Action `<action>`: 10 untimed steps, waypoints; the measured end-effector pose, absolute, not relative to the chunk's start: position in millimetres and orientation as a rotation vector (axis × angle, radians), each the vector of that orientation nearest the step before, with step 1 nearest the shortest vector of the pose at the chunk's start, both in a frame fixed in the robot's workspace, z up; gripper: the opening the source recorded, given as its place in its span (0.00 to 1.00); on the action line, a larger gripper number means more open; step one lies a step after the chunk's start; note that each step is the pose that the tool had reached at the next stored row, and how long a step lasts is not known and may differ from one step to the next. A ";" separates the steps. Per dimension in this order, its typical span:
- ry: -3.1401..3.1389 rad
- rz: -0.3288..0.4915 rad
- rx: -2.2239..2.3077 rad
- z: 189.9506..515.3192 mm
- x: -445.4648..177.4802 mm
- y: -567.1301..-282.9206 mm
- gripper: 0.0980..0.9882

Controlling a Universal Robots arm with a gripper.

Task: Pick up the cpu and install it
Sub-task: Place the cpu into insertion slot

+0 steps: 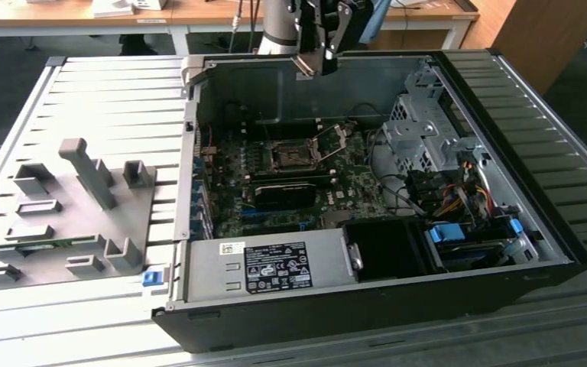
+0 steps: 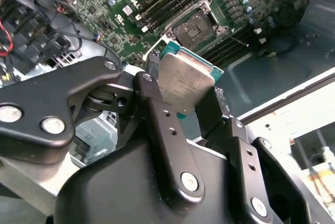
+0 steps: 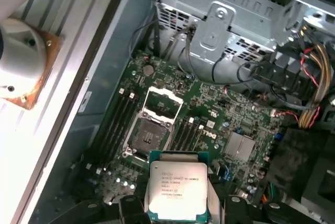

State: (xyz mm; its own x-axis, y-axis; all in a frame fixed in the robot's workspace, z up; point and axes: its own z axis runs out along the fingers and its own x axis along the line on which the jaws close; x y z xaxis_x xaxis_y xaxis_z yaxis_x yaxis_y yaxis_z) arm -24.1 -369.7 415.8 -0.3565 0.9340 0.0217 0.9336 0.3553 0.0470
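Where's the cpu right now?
The cpu is gripped in the end effector, hanging above the open computer case over the motherboard. In both wrist views the empty socket lies close by it.

A slatted grey metal desk [image 1: 79, 99] is lit unevenly across the exterior view, with dark grey floor [image 1: 3, 69] seen beyond it. At the back a wooden-topped desk [image 1: 28, 21] on white legs is placed, and a brown wooden panel [image 1: 538, 38] is seen at the exterior view's right.

Exterior view: high, facing 12 o'clock over the computer case [image 1: 375, 310]. Both wrist views: close above motherboard [image 3: 209, 124], sharing socket [image 3: 149, 137].
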 end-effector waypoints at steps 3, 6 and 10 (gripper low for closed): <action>2.528 0.079 1.846 412.5 -24.1 -369.7 0.48; 2.478 0.078 1.910 408.5 -24.1 -369.6 0.48; 2.418 0.076 1.983 403.6 -24.2 -369.1 0.48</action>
State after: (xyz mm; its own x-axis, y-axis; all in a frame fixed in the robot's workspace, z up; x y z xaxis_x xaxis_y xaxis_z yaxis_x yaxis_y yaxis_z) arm -24.2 -369.1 403.6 -0.1958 0.9804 0.0204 0.9798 0.1947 0.0463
